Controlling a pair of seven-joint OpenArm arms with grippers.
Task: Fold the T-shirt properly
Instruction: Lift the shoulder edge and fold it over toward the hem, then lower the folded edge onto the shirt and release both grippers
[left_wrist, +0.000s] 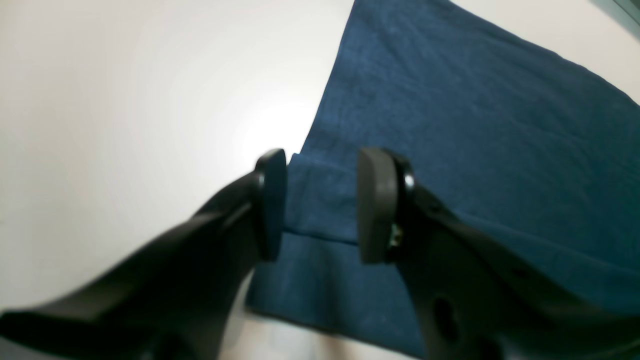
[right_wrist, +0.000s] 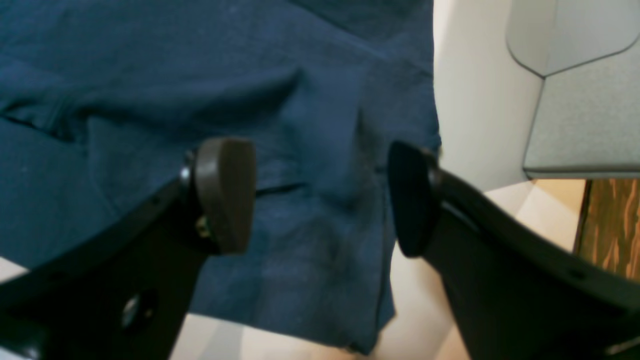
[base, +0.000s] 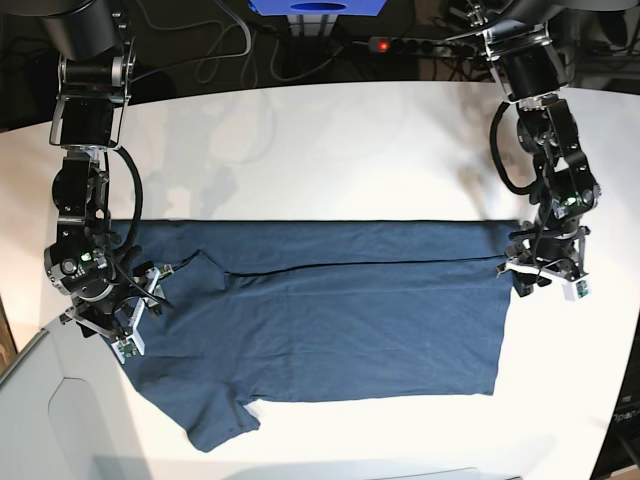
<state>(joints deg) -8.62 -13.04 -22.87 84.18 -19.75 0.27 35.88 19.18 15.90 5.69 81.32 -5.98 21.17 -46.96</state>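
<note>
Shirt: the T-shirt (base: 330, 320) lies spread on the white table (base: 330, 150); its upper part is folded down, leaving a straight top edge across the table and a second edge a little below it; one short sleeve (base: 215, 425) sticks out at the lower left in the base view; the cloth is dark blue and plain
Left gripper: the left gripper (left_wrist: 320, 205) hangs at the shirt's edge on the right side of the base view; its jaws stand apart, released, with nothing pinched between the pads (left_wrist: 375, 205); folded layers of blue cloth show in the gap below them, with a step where one layer ends
Right gripper: the right gripper (right_wrist: 320, 195) hangs over the shirt's other end, on the left of the base view; its jaws are spread wide, released, holding nothing; rumpled cloth with a soft crease lies under the gap
Surroundings: a pale grey panel (right_wrist: 580, 100) sits beyond the table edge in the right wrist view; cables (base: 230, 40) trail along the far side of the table
</note>
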